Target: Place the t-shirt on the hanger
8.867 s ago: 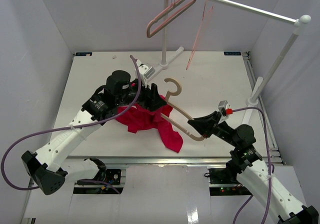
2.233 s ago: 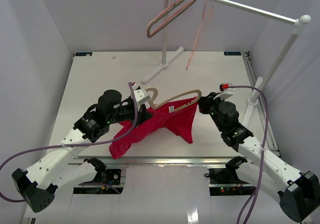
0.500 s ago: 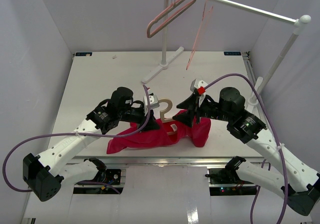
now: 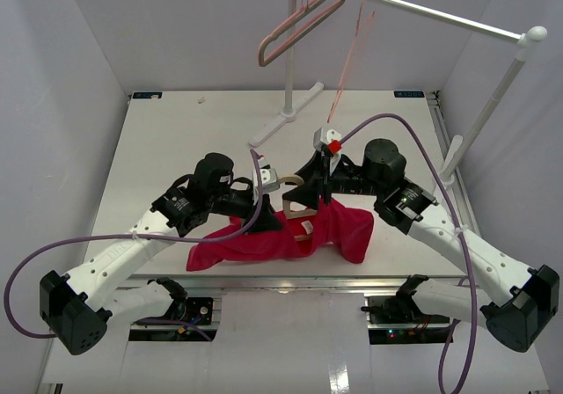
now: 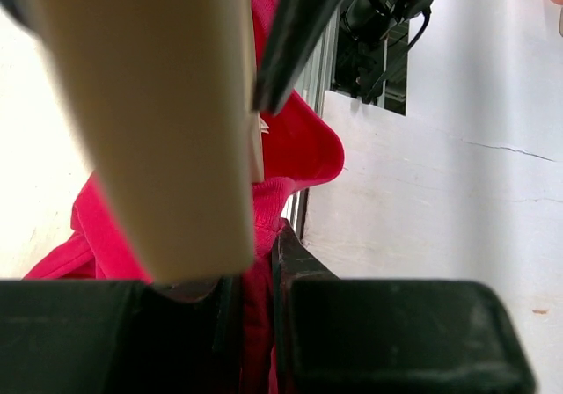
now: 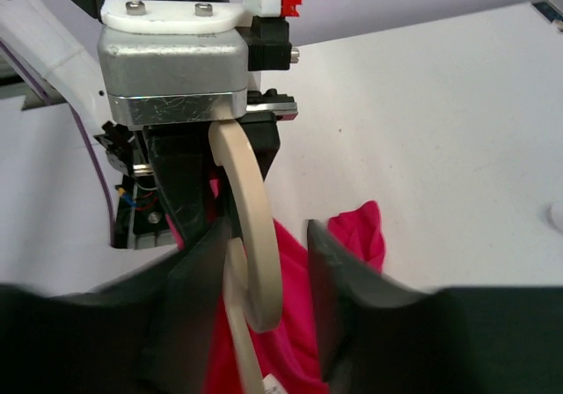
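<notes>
Mostly, the t-shirt (image 4: 290, 236) is draped over the hanger (image 6: 251, 209). The t-shirt is pinched by the left gripper (image 4: 266, 207). The right gripper (image 6: 255, 262) is spread open around the hanger's hook. Gripping the hook is still left.

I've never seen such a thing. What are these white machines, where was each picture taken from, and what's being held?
These are two robot arms bolted to a white table, each ending in a two-finger gripper. One picture looks down from above; the other two come from a camera on each wrist. On the table lies a bright red cloth t-shirt with the hook of a light tan wooden hanger poking out. The left gripper pinches the red cloth beside the wood; the right gripper stands open around the hook. Behind, a metal rail carries a pinkish-brown hanger and a thin pink wire hanger.
</notes>
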Controlling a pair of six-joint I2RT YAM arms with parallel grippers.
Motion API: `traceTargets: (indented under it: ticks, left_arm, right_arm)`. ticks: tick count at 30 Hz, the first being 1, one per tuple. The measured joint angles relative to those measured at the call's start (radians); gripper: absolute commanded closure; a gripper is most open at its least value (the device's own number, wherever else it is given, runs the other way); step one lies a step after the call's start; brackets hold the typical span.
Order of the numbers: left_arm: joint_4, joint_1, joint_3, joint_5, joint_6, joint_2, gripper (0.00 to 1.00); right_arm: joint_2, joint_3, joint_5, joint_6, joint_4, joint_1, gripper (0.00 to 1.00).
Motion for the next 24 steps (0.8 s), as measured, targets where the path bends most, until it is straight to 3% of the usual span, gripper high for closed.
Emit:
traceTargets:
  ticks: [8,11,18,24]
  left_arm:
    - [0.007,-0.011,0.034,-0.102,-0.039,-0.043,0.68]
    - [-0.001,-0.013,0.07,-0.191,-0.06,-0.103,0.48]
    - [-0.046,-0.001,0.199,-0.485,-0.12,-0.217,0.3]
    - [-0.078,-0.001,0.207,-0.559,-0.126,-0.236,0.3]
  right_arm:
    - [-0.082,0.005,0.046,0.04,-0.023,0.015,0.92]
    - [-0.127,0.059,0.098,0.029,-0.105,0.012,0.92]
    - [-0.179,0.164,0.245,-0.02,-0.297,0.007,0.92]
    - [-0.19,0.173,0.3,-0.038,-0.407,0.005,0.92]
